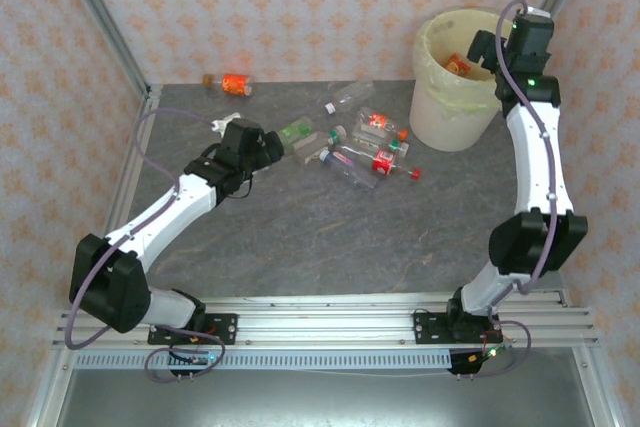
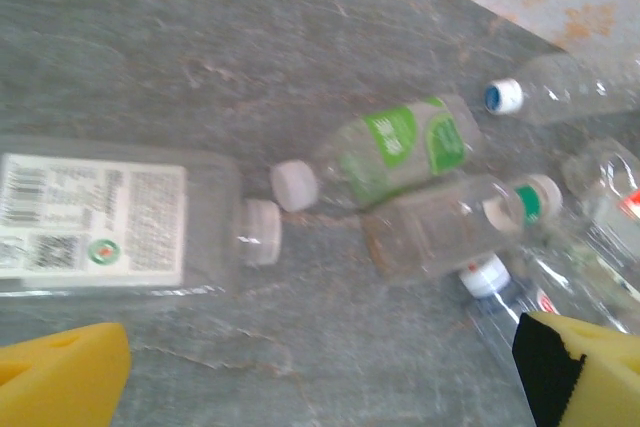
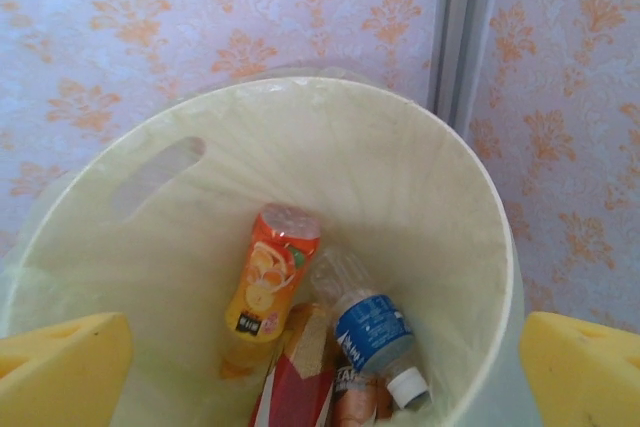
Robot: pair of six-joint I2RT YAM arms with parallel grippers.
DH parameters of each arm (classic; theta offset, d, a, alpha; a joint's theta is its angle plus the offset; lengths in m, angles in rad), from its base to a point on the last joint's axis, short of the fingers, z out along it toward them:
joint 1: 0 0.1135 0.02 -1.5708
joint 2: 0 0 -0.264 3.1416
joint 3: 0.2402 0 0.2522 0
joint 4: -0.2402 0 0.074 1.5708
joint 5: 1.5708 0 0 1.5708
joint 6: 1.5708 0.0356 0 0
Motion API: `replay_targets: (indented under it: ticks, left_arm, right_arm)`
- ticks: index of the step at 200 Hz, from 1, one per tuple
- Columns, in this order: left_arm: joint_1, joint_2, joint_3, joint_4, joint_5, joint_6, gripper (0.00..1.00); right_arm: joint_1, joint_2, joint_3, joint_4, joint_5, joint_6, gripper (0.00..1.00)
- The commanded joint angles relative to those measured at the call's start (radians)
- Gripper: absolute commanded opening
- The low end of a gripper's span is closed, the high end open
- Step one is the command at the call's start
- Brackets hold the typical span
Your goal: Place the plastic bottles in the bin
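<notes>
Several plastic bottles (image 1: 352, 152) lie loose on the grey table, and one with an orange label (image 1: 236, 85) rests by the back wall. My left gripper (image 1: 275, 144) hovers open just left of the cluster. Ahead of its yellow fingers (image 2: 60, 377) are a white-labelled bottle (image 2: 100, 217), a green-labelled bottle (image 2: 390, 152) and a clear one (image 2: 450, 232); nothing sits between the jaws. My right gripper (image 1: 487, 47) hangs open over the bin (image 1: 440, 117). Inside the bin (image 3: 420, 177) lie an orange bottle (image 3: 270, 277), a blue-labelled bottle (image 3: 375, 332) and a red-labelled one (image 3: 300, 382).
The patterned walls close off the back and both sides, with a metal post (image 1: 105, 22) at the back left corner. A blue-capped clear bottle (image 1: 348, 98) lies apart, behind the cluster. Bare grey tabletop (image 1: 330, 237) stretches between the bottles and the arm bases.
</notes>
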Motion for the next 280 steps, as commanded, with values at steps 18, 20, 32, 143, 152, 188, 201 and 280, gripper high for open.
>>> replay_targets:
  ticks: [18,20,32,143,152,188,201,280]
  left_arm:
    - [0.090,0.071,0.084,-0.072,-0.012,0.033,1.00]
    - [0.093,0.075,0.087,-0.071,-0.013,0.033,1.00]
    - [0.117,0.106,0.106,-0.073,-0.009,0.045,1.00]
    - [0.328,0.507,0.432,-0.157,0.314,0.256,1.00]
    - [0.336,0.548,0.461,-0.170,0.335,0.273,1.00]
    - [0.360,0.624,0.491,-0.157,0.401,0.302,1.00]
    - [0.368,0.634,0.479,-0.144,0.411,0.302,1.00]
    - [0.374,0.406,0.155,0.017,0.522,0.214,1.00]
  right_arm:
    - [-0.003,-0.175,-0.168,0.064,-0.099,0.116,0.99]
    - [-0.003,-0.184,-0.178,0.064,-0.105,0.122,0.99]
    - [-0.002,-0.235,-0.226,0.064,-0.146,0.155,0.99]
    - [0.034,-0.605,-0.581,0.072,-0.499,0.323,0.99]
    - [0.037,-0.609,-0.581,0.052,-0.513,0.319,0.99]
    - [0.070,-0.620,-0.609,0.041,-0.705,0.252,0.99]
    - [0.103,-0.621,-0.617,0.041,-0.749,0.220,0.99]
    - [0.221,-0.637,-0.660,0.092,-0.752,0.145,0.99]
